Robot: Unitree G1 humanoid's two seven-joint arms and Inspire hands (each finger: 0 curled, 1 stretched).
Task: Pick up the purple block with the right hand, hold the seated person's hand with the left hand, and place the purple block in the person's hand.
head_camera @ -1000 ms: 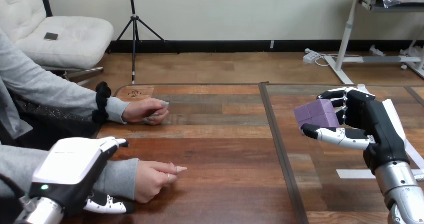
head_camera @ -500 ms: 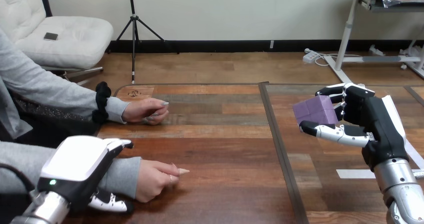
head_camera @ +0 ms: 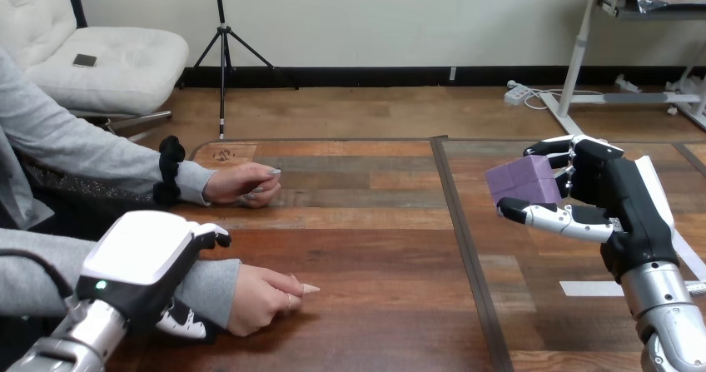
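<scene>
Head view: right hand (head_camera: 620, 201) grips purple block (head_camera: 520, 182), well right of the person's nearer hand (head_camera: 262, 297); left hand (head_camera: 146, 268) starts to close around that wrist.

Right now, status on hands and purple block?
Right hand shut on purple block, off the table. Left hand over the person's wrist, grip unclear. Person's near hand curled on the table.

The left hand (head_camera: 137, 260) lies back-up at the lower left, fingers curled over the person's wrist (head_camera: 208, 282), thumb on its near side. The right hand (head_camera: 616, 193), raised on its silver forearm, pinches the purple block (head_camera: 523, 181) between fingers and thumb.
</scene>
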